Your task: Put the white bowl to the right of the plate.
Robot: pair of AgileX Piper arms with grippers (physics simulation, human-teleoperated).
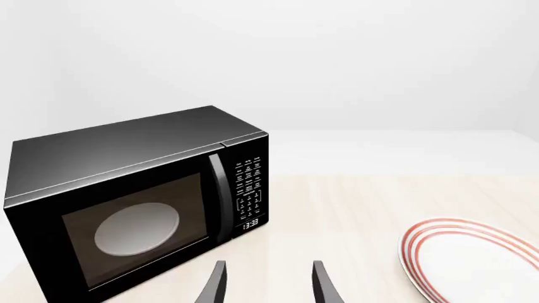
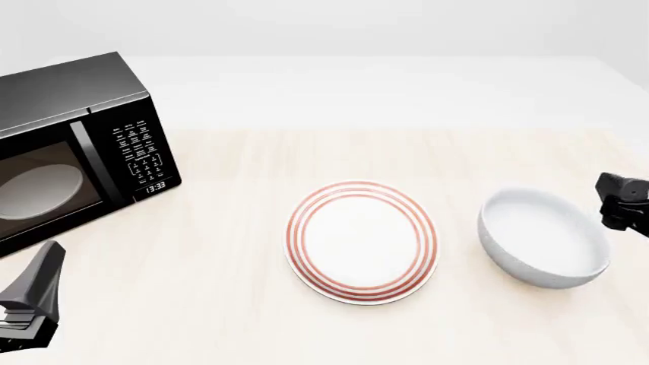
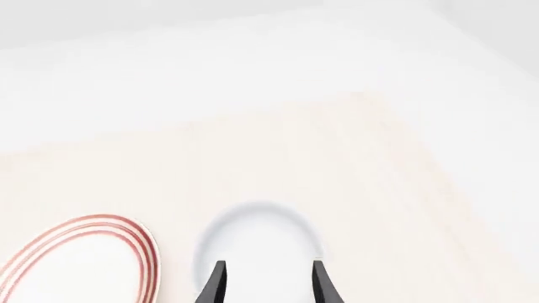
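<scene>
Your right gripper stood with its two dark fingers apart and nothing between them, and in its own wrist view they pointed straight at the plain, glossy white, deep round bowl, which lay just beyond the tips. In the front view that gripper hung at the bowl's far-right edge, close beside the rim; whether it touched the rim I could not tell. That made the right arm plainly the nearer one. Your left gripper, also spread wide and empty, sat well away from the bowl, down in front of the black microwave oven.

The bowl already rested on the pale wooden table to the right of the flat round white plate with red-orange rings, near it but with a clear strip of table showing between the two. Being round, it had no long axis to line up with. It looked thick-walled and smooth, sitting upright with its hollow facing up and nothing inside.

Judging by that layout, the placement looked done, and your next move seemed to be only drawing the right arm clear without nudging the rim.
</scene>
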